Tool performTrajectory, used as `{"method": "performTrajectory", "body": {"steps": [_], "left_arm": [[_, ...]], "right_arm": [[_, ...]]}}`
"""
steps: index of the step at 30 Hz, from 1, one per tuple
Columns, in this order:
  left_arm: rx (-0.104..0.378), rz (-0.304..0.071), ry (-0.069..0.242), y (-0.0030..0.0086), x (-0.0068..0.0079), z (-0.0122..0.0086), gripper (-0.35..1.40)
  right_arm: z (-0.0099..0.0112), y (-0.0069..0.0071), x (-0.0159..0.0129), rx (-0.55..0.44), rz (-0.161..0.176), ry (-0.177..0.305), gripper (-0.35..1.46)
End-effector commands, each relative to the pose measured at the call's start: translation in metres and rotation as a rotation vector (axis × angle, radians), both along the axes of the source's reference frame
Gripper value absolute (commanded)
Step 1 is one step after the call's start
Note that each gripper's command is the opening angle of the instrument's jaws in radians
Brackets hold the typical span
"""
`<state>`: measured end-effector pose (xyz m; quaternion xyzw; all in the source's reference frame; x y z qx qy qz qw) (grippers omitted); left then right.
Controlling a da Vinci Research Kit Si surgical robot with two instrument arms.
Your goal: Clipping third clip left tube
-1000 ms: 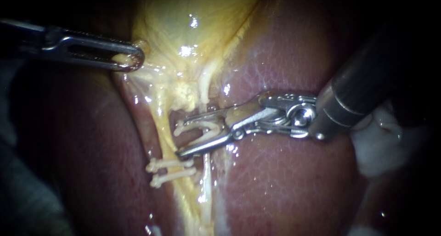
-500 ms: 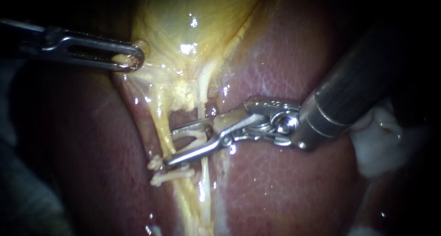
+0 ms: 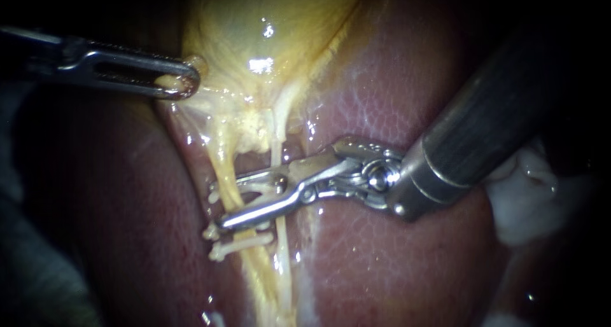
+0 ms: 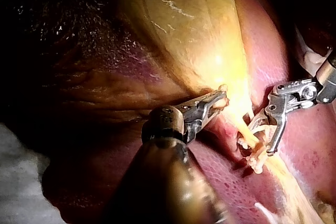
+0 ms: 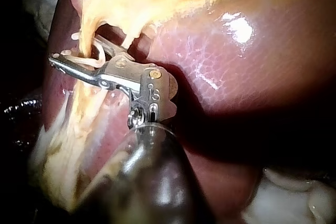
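change: the right instrument (image 3: 219, 207) has been advanced over the last second; its tips, earlier short of the thin yellow left tube (image 3: 224, 165), are now seen past it.
right jaws: held wide apart, with a white v-shaped plastic clip (image 3: 258, 188) carried between them and not yet squeezed.
tube position: laid in the clip's gap, just above two white clips (image 3: 240, 243) already set on it.
left instrument (image 3: 181, 84): slotted steel jaws clamped on the pale yellow gallbladder (image 3: 267, 21) edge, unmoved.
meaning: placement is judged reached; only closing remains.
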<state>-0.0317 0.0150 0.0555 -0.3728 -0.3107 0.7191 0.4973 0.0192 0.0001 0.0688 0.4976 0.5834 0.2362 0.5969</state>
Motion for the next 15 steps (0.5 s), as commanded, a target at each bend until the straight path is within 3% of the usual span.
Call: {"method": "performTrajectory", "body": {"steps": [1, 15], "left_arm": [[0.0, 0.0, 0.0, 0.0, 0.0, 0.0, -0.35], [0.0, 0.0, 0.0, 0.0, -0.0001, 0.0, -0.35]], "right_arm": [[-0.0003, 0.0001, 0.0001, 0.004, 0.001, 0.009, 0.49], [-0.0035, 0.0016, 0.002, 0.03, 0.017, 0.029, 0.48]]}}
